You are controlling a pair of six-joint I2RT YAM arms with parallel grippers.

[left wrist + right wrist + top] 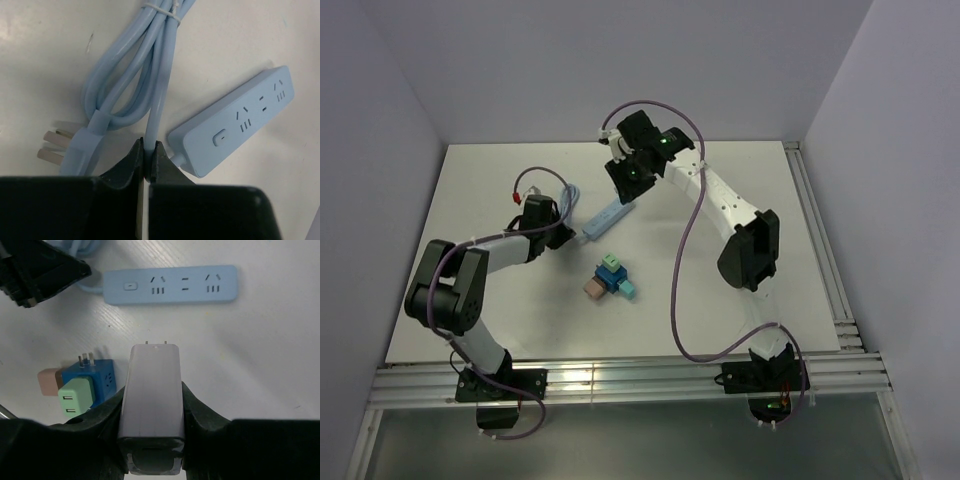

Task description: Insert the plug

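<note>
Left gripper: you see its fingers pinching the one blue cable; the single power strip lies just right of them.
Right gripper: your fingers clamp one grey plug.
Plug axis: lengthwise out past the fingertips, two prongs pointing at the power strip ahead, apart from it.
Cube adapter: one, left of these fingers.
</note>
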